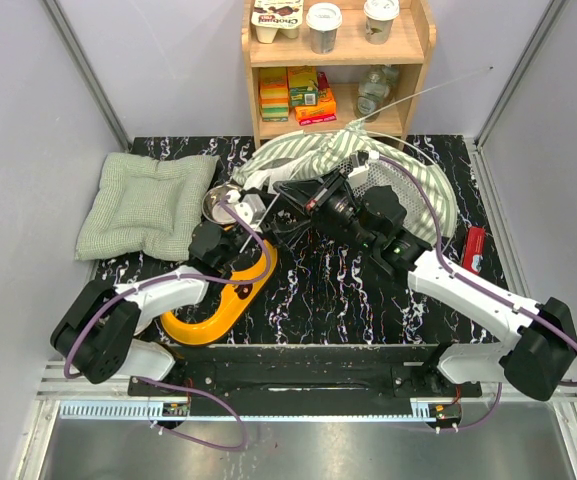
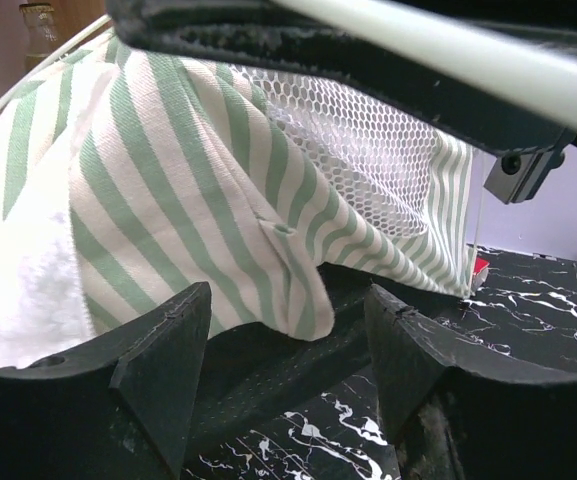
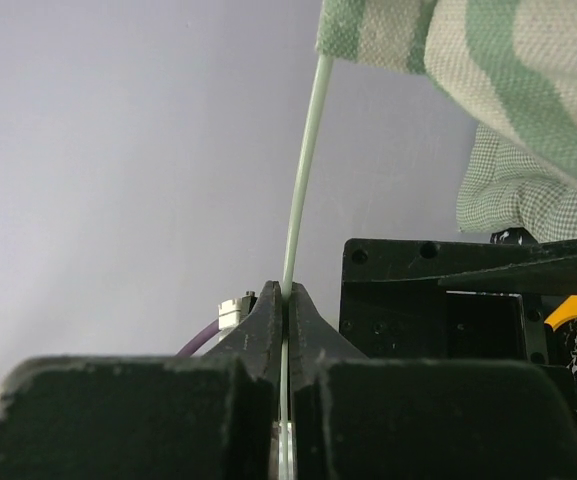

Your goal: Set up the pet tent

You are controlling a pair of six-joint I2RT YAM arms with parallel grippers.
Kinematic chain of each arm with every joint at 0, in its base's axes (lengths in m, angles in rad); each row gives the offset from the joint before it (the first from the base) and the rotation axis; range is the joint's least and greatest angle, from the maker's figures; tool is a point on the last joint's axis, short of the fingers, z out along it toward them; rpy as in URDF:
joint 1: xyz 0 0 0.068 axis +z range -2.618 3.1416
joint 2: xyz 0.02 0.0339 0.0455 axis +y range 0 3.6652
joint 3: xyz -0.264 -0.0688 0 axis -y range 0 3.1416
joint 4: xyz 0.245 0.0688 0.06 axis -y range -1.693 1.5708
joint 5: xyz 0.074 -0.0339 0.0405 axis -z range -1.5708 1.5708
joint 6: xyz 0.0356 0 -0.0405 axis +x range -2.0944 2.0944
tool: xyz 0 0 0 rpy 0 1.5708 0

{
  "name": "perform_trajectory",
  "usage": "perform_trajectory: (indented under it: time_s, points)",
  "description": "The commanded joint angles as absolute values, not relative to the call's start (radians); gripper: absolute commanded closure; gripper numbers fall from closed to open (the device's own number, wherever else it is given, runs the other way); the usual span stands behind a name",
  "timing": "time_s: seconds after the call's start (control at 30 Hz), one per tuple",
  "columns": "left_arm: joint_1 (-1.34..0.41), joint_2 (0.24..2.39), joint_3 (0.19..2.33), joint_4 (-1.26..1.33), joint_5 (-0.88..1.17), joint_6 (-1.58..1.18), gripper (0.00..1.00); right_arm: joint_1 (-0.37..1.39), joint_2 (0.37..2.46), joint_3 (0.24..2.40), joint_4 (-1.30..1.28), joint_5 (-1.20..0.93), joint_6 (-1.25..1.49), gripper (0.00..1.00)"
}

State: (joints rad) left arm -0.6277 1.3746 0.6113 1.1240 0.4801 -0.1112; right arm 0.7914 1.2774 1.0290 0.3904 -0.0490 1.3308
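The pet tent [image 1: 408, 175] lies crumpled at the back of the table, sage-green-and-white striped, with a white mesh panel [image 2: 368, 140]. A thin white pole [image 1: 428, 92] sticks out of it toward the back right. My right gripper [image 1: 303, 193] is at the tent's left front edge; in the right wrist view it [image 3: 286, 295] is shut on a thin white pole [image 3: 303, 170] that runs up into the striped fabric [image 3: 528, 70]. My left gripper [image 1: 243, 208] sits just below it; it [image 2: 288, 340] is open and empty, with a striped fabric fold [image 2: 168, 170] just ahead of the jaws.
A green quilted cushion [image 1: 143, 205] lies at the back left. A yellow bowl holder [image 1: 223, 305] lies under my left arm, with a metal bowl [image 1: 218, 200] by my left gripper. A red object [image 1: 473, 248] lies at the right. A wooden shelf [image 1: 338, 70] stands behind the tent.
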Motion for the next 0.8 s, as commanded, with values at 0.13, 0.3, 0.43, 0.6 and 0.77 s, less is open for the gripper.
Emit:
perform_trajectory:
  time_s: [0.13,0.3,0.43,0.6,0.77]
  points:
    - [-0.660,1.414,0.644,1.167,0.436,-0.075,0.34,0.818,1.289,1.078,0.572,-0.012,1.356,1.00]
    - [-0.660,1.446,0.672,1.144,0.380,-0.037,0.45,0.828,1.287,1.072,0.594,-0.011,1.367,1.00]
    - [-0.660,1.465,0.684,1.141,0.387,-0.029,0.63,0.834,1.282,1.068,0.603,-0.009,1.367,1.00]
    - [-0.660,1.451,0.670,1.144,0.426,-0.034,0.97,0.836,1.264,1.048,0.607,0.018,1.365,1.00]
    - [-0.640,1.387,0.614,1.092,0.426,-0.008,1.00,0.834,1.212,1.023,0.554,0.095,1.281,1.00]
